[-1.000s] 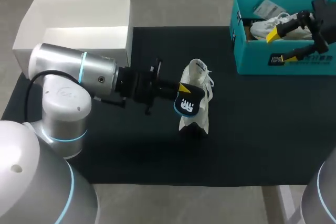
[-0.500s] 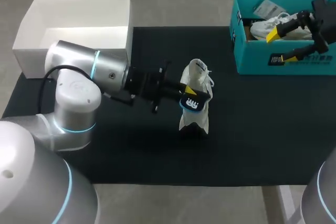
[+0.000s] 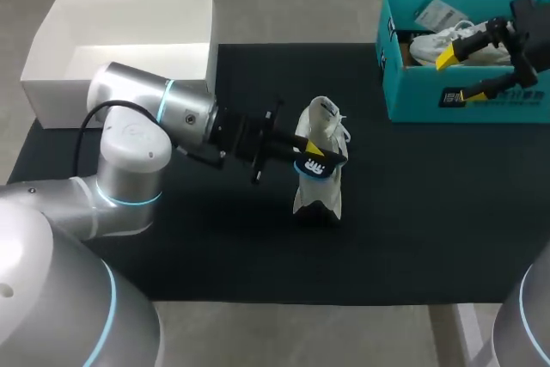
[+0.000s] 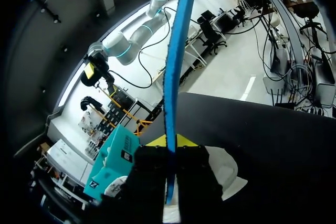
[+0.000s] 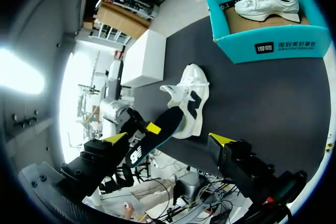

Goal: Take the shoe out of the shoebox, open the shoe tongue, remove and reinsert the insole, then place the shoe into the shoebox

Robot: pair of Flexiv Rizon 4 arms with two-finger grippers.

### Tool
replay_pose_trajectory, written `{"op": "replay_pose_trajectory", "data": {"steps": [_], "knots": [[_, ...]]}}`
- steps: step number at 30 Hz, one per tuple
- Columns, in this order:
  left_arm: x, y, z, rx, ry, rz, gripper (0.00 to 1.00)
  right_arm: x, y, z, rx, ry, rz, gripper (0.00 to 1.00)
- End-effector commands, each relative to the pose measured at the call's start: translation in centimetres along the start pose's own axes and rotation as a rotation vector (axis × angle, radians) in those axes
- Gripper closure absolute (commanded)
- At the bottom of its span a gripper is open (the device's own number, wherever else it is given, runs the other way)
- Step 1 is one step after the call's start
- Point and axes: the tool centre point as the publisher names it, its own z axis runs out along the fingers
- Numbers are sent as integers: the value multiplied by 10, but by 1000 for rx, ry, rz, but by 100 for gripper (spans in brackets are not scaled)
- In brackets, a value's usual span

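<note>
L pincer (image 3: pixel 308 153) clamped on insole (image 3: pixel 314 168) at shoe (image 3: pixel 324 119); R pincer (image 3: pixel 450 78) wide open, empty, near shoebox (image 3: pixel 404 97).

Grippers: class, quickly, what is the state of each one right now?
Left gripper: shut on the insole.
Right gripper: open, holding nothing.

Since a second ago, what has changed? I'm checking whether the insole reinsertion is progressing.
The left gripper, shut on the insole, edged toward the shoe and rolled, turning the insole more edge-on. The shoe, the right gripper and the shoebox stayed put.
</note>
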Motion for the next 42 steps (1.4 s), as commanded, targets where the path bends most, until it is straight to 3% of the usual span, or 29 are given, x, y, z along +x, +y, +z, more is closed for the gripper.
{"op": "replay_pose_trajectory", "data": {"steps": [1, 4, 19, 30, 42], "knots": [[3, 10, 4, 9, 4, -43, 100, 0, 0, 0, 1, -3, 1, 0], [3, 13, 2, -10, -3, -65, 100, 0, 0, 0, 1, -3, 1, 0], [11, 1, 4, 59, 22, -94, 100, 0, 0, 0, 1, -3, 1, 0], [18, 29, 11, -90, 27, -36, 100, 0, 0, 0, 1, -3, 1, 0], [10, 47, 13, -172, -47, -50, 100, 0, 0, 0, 1, -3, 1, 0]]}}
